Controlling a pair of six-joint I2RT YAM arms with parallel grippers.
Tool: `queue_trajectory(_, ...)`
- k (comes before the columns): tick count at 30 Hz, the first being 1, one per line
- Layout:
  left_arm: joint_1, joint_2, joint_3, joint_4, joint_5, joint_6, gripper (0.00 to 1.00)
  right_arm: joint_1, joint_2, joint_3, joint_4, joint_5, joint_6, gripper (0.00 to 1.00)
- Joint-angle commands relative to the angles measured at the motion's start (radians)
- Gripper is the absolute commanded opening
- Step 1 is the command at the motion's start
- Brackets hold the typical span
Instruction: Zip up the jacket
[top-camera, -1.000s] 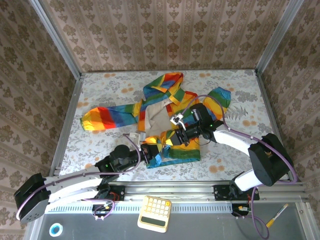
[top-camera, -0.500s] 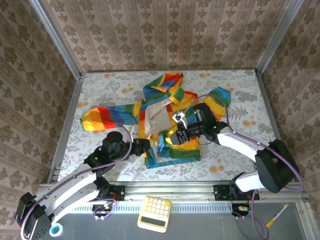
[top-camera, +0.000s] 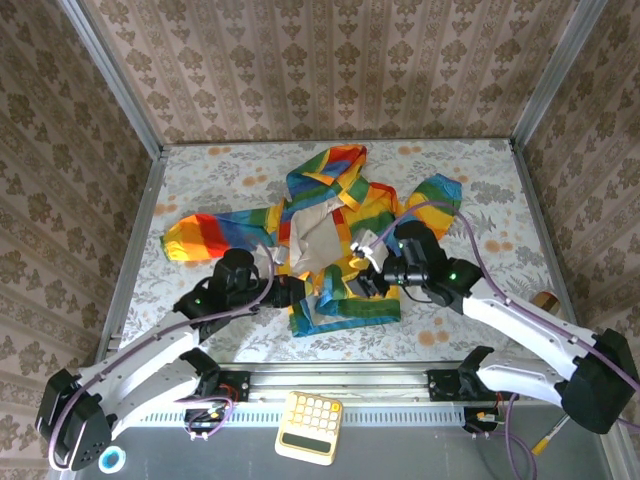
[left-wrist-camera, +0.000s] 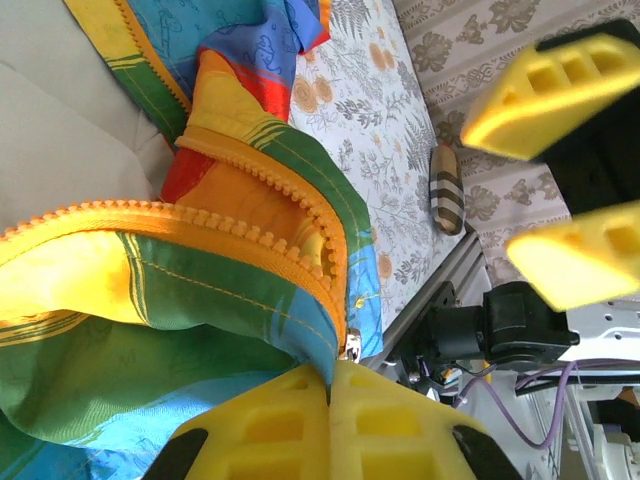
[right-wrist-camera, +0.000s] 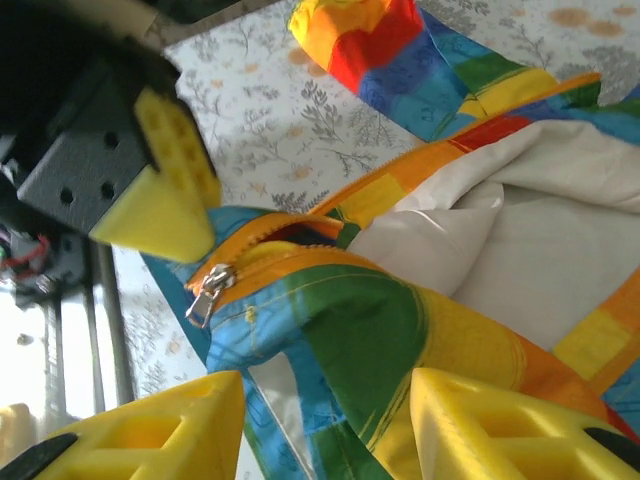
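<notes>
The rainbow-striped jacket (top-camera: 340, 205) lies crumpled mid-table with its front open and beige lining (top-camera: 315, 240) showing. My left gripper (top-camera: 291, 292) is shut on the jacket's bottom hem (left-wrist-camera: 230, 290), right under the orange zipper's metal slider (left-wrist-camera: 351, 346). My right gripper (top-camera: 366, 276) hovers open just right of that spot. In the right wrist view its jaws (right-wrist-camera: 330, 392) stand wide over green and blue fabric (right-wrist-camera: 370, 330), with nothing between them. The zipper pull (right-wrist-camera: 205, 293) hangs a little beyond them, next to the left gripper's finger (right-wrist-camera: 165, 190).
A calculator (top-camera: 310, 426) and a pen (top-camera: 553, 428) lie on the ledge in front of the arm bases. A small striped object (top-camera: 545, 300) sits at the table's right edge. One sleeve (top-camera: 215, 236) stretches left. Metal rails and patterned walls enclose the table.
My right gripper has opened and let go of the jacket, drawing back slightly toward me. My left gripper, still shut, has stayed about where it was.
</notes>
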Motion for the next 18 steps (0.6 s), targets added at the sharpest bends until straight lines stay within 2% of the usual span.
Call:
queue_trajectory(1, 0.006, 0.018, 0.048, -0.022, 0.039, 0.023, 0.0, 0.103, -0.019, 0.027, -0.076, 0.222, -0.171, 0.47)
queue_trajectory(6, -0.001, 0.052, 0.071, -0.033, 0.041, 0.021, 0.0, 0.247, 0.028, 0.042, -0.052, 0.349, -0.23, 0.45)
queue_trajectory(8, -0.005, 0.063, 0.077, -0.031, 0.042, 0.022, 0.0, 0.277, 0.058, 0.05, -0.042, 0.373, -0.238, 0.37)
queue_trajectory(10, -0.007, 0.074, 0.083, -0.031, 0.043, 0.024, 0.0, 0.29, 0.09, 0.063, -0.039, 0.377, -0.238, 0.34)
queue_trajectory(18, -0.012, 0.097, 0.103, -0.038, 0.041, 0.031, 0.0, 0.315, 0.162, 0.091, -0.029, 0.375, -0.242, 0.34)
